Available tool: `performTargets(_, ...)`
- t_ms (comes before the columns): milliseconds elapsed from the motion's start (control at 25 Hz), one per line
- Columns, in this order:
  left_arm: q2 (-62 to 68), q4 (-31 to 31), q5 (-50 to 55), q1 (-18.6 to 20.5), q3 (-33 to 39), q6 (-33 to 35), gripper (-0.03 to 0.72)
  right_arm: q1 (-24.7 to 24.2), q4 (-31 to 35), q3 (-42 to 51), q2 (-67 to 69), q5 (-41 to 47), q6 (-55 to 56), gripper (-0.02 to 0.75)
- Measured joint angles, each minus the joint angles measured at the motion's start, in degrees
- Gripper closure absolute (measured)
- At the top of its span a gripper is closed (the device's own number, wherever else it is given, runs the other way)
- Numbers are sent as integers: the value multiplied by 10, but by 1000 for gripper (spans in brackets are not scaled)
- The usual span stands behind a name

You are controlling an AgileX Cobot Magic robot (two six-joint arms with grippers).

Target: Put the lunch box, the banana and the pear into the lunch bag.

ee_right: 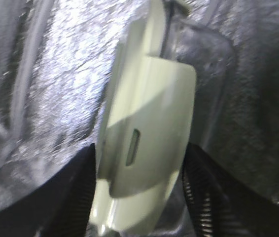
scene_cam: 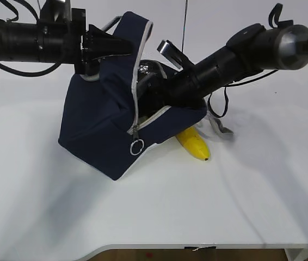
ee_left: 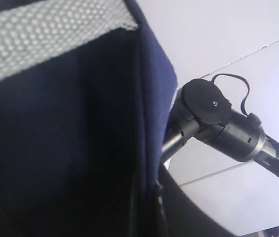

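A: Where is the bag (scene_cam: pixel 99 125) now, and who holds it?

B: I see it on the white surface (scene_cam: pixel 154 206), tilted, with the mouth turned up and to the right. My left pincer (scene_cam: pixel 122 44) is shut on the top edge of the flap and holds it raised. In the left wrist view I see the navy cloth and the grey webbing (ee_left: pixel 51 34) very close.

A: And the right arm?

B: It goes in through the mouth at a slant from the upper right. The right pincer (ee_right: pixel 139 197) is inside, so the exterior view hides it. In the right wrist view the box (ee_right: pixel 147 143) sits between its two fingers (ee_right: pixel 78 192), with the pale green lid toward the camera and its long axis going nearly up and down in that view. The fingers stand just beside the box on both sides; I cannot tell if they press it or have let go.

A: What is around the box?

B: Silver foil lining (ee_right: pixel 75 74) on all sides, close on the left.

A: The banana?

B: The banana (scene_cam: pixel 193 144) lies on the surface outside, partly under the right lower edge of the bag, with the dark tip pointing to the front right. In front of it the surface is open. The zipper ring (scene_cam: pixel 137 147) hangs at the front corner.
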Motion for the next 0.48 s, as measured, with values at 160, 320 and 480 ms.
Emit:
performTargets(160,0,2,1,0,0,7,688,0,9,0,0,11,0,294)
performTargets(320,0,3,1,0,0,18,688,0,13,-2,0,25,0,292)
performTargets(480,0,8,1,2,0,27,688,0,6,-26,0,50,0,291)
